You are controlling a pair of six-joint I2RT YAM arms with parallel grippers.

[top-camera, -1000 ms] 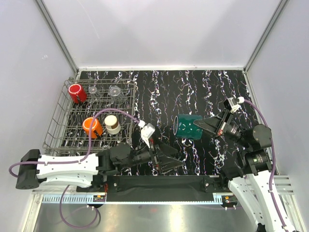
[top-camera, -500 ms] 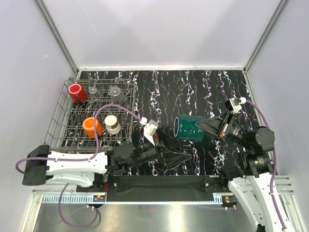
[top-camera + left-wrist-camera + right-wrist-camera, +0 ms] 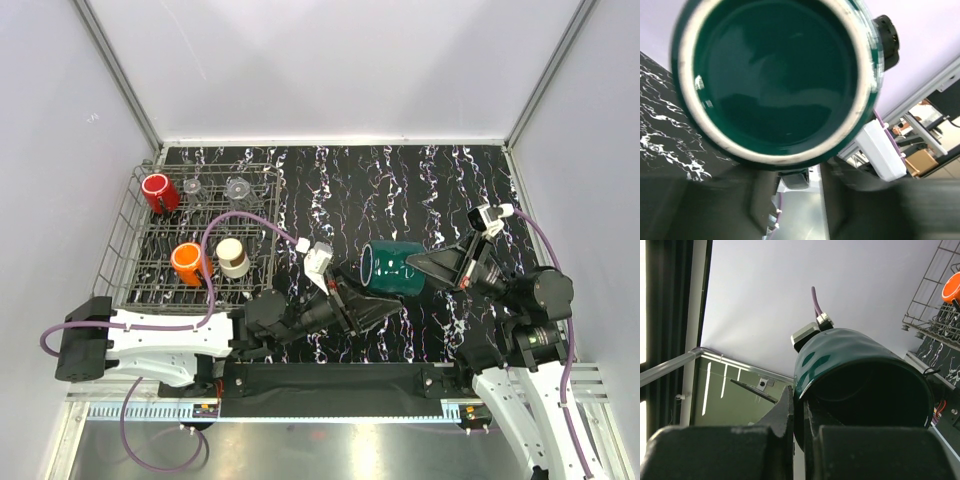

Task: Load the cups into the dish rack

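The dark green cup (image 3: 395,268) hangs on its side above the table, base to the left. My right gripper (image 3: 417,264) is shut on its wall (image 3: 855,355), one finger inside and one outside. My left gripper (image 3: 383,302) sits just under the cup's base end. In the left wrist view the base (image 3: 775,75) fills the frame above blurred fingers (image 3: 715,200) with a narrow gap between them. The dish rack (image 3: 115,250) at the left holds a red cup (image 3: 158,190), two clear cups (image 3: 192,186) (image 3: 238,187), an orange cup (image 3: 188,262) and a cream cup (image 3: 232,256).
The black marbled table (image 3: 400,190) stretches between the rack and the right wall. White walls close the back and both sides. The left arm's purple cable (image 3: 240,222) arches over the rack's near right corner.
My left gripper has moved up and right to the green cup's base, and its fingers have drawn together. The right gripper has shifted the cup slightly toward the near side.
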